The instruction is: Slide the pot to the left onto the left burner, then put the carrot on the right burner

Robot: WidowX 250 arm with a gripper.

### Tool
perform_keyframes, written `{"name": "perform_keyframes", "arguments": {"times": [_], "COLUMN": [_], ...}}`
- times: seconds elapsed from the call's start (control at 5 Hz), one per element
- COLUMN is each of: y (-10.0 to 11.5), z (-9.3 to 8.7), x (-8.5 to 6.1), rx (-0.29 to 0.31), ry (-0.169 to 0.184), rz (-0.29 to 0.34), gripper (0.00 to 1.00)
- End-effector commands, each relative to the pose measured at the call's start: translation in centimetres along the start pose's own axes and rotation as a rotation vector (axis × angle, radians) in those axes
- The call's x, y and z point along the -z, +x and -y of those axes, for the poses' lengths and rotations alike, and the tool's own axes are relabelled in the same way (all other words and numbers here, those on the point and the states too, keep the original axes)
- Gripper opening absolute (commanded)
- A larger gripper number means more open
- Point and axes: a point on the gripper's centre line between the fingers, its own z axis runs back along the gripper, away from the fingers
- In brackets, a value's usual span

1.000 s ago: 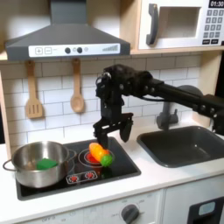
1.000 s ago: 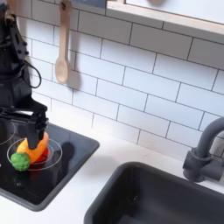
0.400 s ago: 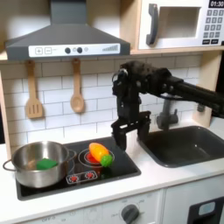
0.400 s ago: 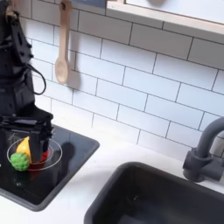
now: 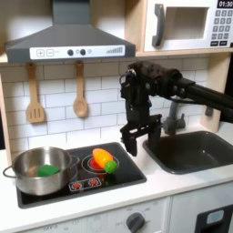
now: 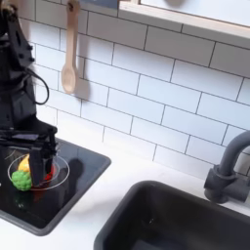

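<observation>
White-tiled toy kitchen framed a black cooktop (image 5: 127, 170) where the pot (image 5: 38, 169) covered the left burner in the first exterior view, the gripper (image 5: 141, 138) hung empty with jaws apart, apparently because the carrot (image 5: 104, 159) already lay on the right burner (image 5: 94, 165).

Arm (image 5: 164, 84): matte black throughout, boxy jointed links, bulky wrist block. Gripper (image 5: 141, 138) black, two flat fingers. Thin black cable loops beside arm in second exterior view.
</observation>
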Motion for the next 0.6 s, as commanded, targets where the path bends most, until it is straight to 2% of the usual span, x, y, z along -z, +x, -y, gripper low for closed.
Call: {"name": "perform_keyframes", "arguments": {"times": [0.0,0.2,0.4], "y": [-0.74,-1.59,-1.32], "z": [0.09,-0.53,-0.85], "x": [-0.75,-1.06,-1.32], "rx": [0.027,0.027,0.023], "ry": [-0.014,-0.017,-0.012], "rz": [-0.015,-0.024,-0.005], "gripper": [1.0,1.0,1.0]}}
